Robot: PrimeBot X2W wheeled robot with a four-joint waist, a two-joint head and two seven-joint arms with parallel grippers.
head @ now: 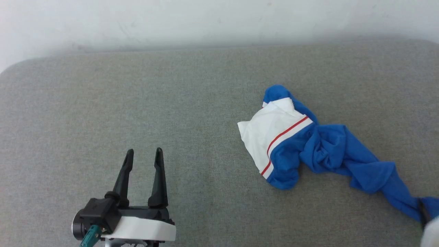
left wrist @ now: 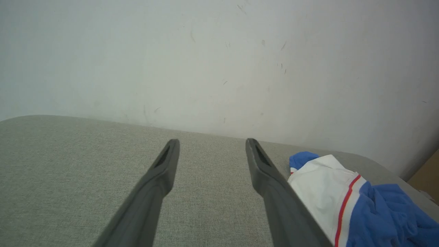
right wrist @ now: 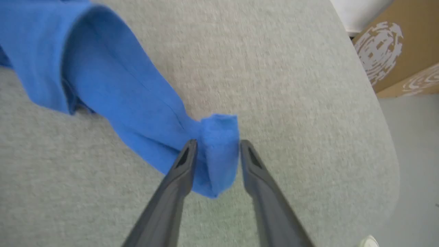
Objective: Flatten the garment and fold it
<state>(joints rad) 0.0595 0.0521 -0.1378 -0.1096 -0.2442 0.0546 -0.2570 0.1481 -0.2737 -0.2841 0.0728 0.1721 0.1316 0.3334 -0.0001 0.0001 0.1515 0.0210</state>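
Looking down, you find the T-shirt [head: 329, 147] roped up on the grey cushion [head: 171, 96], its long axis running from the white sleeve [head: 271, 133] near the middle out to your right. Your right claw [right wrist: 218, 142] stands parted around the blue tail end, not pinching it. Your left claw [head: 144, 151] gapes wide and empty, nearer the sleeve, which lies to its right.

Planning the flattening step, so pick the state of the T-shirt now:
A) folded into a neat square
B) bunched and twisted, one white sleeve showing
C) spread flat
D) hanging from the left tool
B: the blue T-shirt lies crumpled and twisted like a rope on the grey upholstered surface, with its red-striped white sleeve on top.
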